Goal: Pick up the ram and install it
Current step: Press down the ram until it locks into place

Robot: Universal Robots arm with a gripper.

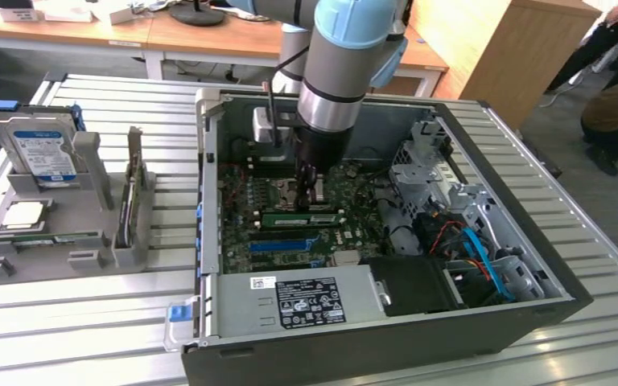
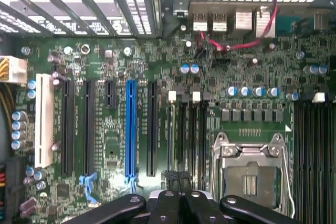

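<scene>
The gripper (image 1: 311, 195) is down inside the open computer case (image 1: 524, 322), fingers pressed together over the motherboard (image 2: 157, 66). The ram (image 1: 300, 217) lies seated across the board just below the fingertips, above the blue slot (image 1: 282, 243). The CPU socket (image 2: 251, 174) sits beside it.

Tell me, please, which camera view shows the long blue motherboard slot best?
The wrist view: the blue slot shows in full length, seen straight on and uncovered. The exterior view gives the same slot as a thin blue strip at a slant, deep inside the computer case.
</scene>
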